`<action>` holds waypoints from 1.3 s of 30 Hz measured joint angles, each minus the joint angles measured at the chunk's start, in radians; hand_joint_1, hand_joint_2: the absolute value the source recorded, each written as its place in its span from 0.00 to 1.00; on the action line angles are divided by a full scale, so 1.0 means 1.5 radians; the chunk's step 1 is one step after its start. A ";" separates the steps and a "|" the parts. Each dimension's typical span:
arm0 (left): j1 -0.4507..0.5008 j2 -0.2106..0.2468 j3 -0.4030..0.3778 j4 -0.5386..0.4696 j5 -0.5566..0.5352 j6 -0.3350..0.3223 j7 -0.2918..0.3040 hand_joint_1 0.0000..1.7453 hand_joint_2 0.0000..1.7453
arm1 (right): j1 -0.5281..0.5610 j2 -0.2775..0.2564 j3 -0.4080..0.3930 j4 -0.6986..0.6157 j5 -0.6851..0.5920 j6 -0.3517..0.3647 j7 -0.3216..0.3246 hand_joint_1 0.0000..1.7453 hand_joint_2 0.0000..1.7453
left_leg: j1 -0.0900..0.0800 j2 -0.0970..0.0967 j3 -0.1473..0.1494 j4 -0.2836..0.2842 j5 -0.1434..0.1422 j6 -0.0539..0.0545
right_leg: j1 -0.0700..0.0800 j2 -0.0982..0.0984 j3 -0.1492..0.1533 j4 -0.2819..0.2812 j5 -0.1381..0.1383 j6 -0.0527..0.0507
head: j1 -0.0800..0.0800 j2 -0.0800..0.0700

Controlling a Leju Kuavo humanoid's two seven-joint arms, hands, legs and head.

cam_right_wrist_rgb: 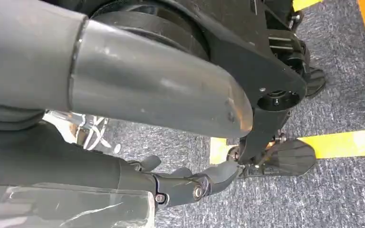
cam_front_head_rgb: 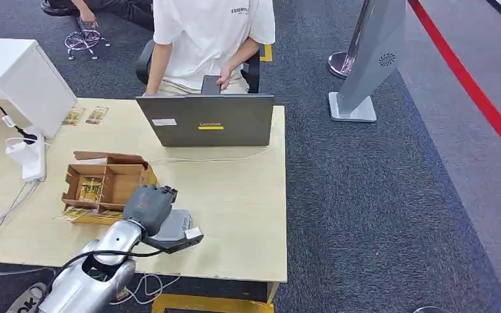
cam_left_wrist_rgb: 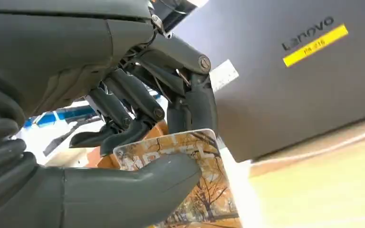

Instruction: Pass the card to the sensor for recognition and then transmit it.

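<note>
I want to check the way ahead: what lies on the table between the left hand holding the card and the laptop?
In the head view, only bare tabletop and a thin white cable lie between the left hand and the laptop.

One laptop (cam_front_head_rgb: pixel 205 120), one cardboard box (cam_front_head_rgb: pixel 107 181), one power strip (cam_front_head_rgb: pixel 29 155), two seated people (cam_front_head_rgb: pixel 202 39).

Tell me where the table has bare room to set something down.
Bare table lies right of the left hand, between the laptop and the near edge. The left side is crowded: cardboard box, loose cards, power strip and cables.
</note>
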 joint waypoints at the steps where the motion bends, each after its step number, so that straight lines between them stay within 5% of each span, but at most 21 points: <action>1: 0.001 -0.005 0.000 -0.005 -0.006 0.020 0.004 1.00 1.00 | 0.000 0.000 0.000 0.000 -0.001 -0.001 -0.001 0.00 0.00 | 0.000 0.000 0.000 0.000 0.000 0.000 | 0.000 0.000 0.000 0.000 0.000 0.000 | 0.000 0.000; 5: 0.009 -0.033 0.000 -0.051 -0.040 0.094 0.014 1.00 1.00 | 0.000 0.000 0.001 0.000 -0.001 -0.002 -0.006 0.00 0.00 | 0.000 0.000 0.000 0.000 0.000 0.000 | 0.000 -0.001 0.001 0.000 0.000 0.000 | 0.000 0.000; 11: 0.016 -0.053 0.000 -0.094 -0.048 0.101 0.015 1.00 1.00 | 0.001 0.000 0.001 0.000 -0.001 -0.002 -0.006 0.00 0.00 | 0.000 0.000 0.000 0.000 0.000 0.000 | 0.000 0.000 0.000 0.000 0.000 0.000 | 0.000 0.000; 17: 0.034 -0.069 0.003 -0.151 -0.057 0.177 0.003 1.00 1.00 | 0.000 0.000 0.006 0.000 -0.001 0.000 -0.007 0.00 0.00 | 0.000 0.000 0.000 0.000 0.000 0.000 | 0.000 0.000 0.002 0.000 0.000 0.000 | 0.000 0.000; 21: 0.047 -0.071 0.003 -0.182 -0.056 0.113 -0.015 1.00 1.00 | 0.000 0.000 0.006 0.000 -0.019 -0.008 -0.009 0.00 0.00 | 0.000 0.000 0.000 0.000 0.000 0.000 | 0.000 -0.001 0.001 0.000 0.000 0.000 | 0.000 0.000; 24: 0.059 -0.045 0.001 -0.179 -0.043 0.017 -0.023 1.00 1.00 | 0.000 0.000 0.006 0.000 -0.038 -0.012 -0.009 0.00 0.00 | 0.000 0.000 0.000 0.000 -0.001 0.000 | 0.000 0.000 0.001 0.000 0.000 0.000 | 0.000 0.000; 31: 0.091 0.076 -0.020 -0.179 0.023 -0.019 -0.034 1.00 1.00 | 0.004 0.000 0.002 0.000 -0.062 -0.013 -0.012 0.00 0.00 | 0.001 0.001 0.000 0.000 -0.001 0.000 | 0.001 0.001 0.000 0.001 -0.001 -0.002 | -0.001 0.000; 39: 0.089 0.122 -0.034 -0.185 0.037 -0.049 -0.032 1.00 1.00 | 0.004 0.000 0.001 0.000 -0.067 -0.012 -0.018 0.00 0.00 | 0.001 0.001 0.000 0.000 -0.001 0.000 | 0.001 0.000 0.000 0.001 -0.002 -0.002 | -0.001 0.000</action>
